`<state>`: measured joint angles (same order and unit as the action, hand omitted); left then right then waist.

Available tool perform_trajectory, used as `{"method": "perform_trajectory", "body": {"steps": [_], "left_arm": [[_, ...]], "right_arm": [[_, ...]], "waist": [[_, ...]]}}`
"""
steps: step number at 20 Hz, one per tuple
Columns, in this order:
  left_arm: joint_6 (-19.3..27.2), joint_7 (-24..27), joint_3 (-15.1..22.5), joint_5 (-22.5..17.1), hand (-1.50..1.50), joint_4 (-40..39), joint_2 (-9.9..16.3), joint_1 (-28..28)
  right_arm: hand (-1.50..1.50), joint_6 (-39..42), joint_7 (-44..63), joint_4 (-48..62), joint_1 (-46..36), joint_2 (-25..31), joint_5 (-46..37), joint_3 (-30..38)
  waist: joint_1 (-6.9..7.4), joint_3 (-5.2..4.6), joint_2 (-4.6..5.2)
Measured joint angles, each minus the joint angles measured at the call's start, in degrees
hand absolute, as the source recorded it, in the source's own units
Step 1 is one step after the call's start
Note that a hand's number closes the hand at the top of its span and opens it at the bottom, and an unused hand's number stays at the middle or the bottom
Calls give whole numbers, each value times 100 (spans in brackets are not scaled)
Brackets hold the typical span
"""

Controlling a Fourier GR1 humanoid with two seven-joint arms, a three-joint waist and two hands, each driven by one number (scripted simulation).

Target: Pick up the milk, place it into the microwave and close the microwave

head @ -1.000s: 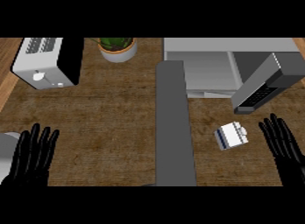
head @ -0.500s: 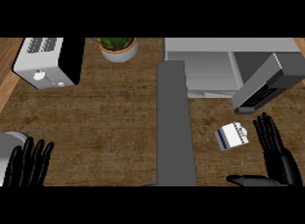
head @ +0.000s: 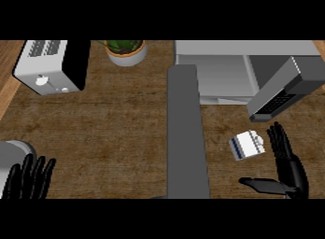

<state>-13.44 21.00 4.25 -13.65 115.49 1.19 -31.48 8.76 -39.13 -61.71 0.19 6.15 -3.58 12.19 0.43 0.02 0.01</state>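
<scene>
Right hand beside the milk, ready to grasp

The small white milk carton (head: 248, 145) lies on the brown surface (head: 110, 126) before the open grey microwave (head: 227, 74); the right hand (head: 289, 170) flanks it, fingers straight, thumb spread, not touching.

- The milk (head: 247, 145) lies on the brown counter (head: 110, 126), below the microwave (head: 227, 70), whose door (head: 287, 89) stands open.
- The right hand (head: 287, 161) is just right of the milk, fingers straight, thumb out to the left.
- The left hand (head: 29, 179) rests at the lower left, fingers up.
- A toaster (head: 52, 66) and a potted plant (head: 126, 50) sit at the back.
</scene>
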Motion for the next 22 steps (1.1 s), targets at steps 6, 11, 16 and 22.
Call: {"method": "perform_trajectory", "body": {"steps": [6,11,16,22], "left_arm": [[-5,95,10,28,-150,2,-12,-114],[-53,218,-19,37,-150,-114,11,-129],[-94,277,67,66,-150,-53,-29,-260],[-166,346,-27,-12,-150,-70,21,-316]], "right_arm": [[-150,-19,-853,1343,-560,235,-72,189],[-150,-115,-1507,2374,-890,334,-193,251],[-150,-180,-1841,3332,-1436,515,-287,329],[-150,-244,-2035,3774,-1672,485,-345,301]], "waist": [[7,2,2],[10,2,4],[28,4,8],[36,7,11]]}}
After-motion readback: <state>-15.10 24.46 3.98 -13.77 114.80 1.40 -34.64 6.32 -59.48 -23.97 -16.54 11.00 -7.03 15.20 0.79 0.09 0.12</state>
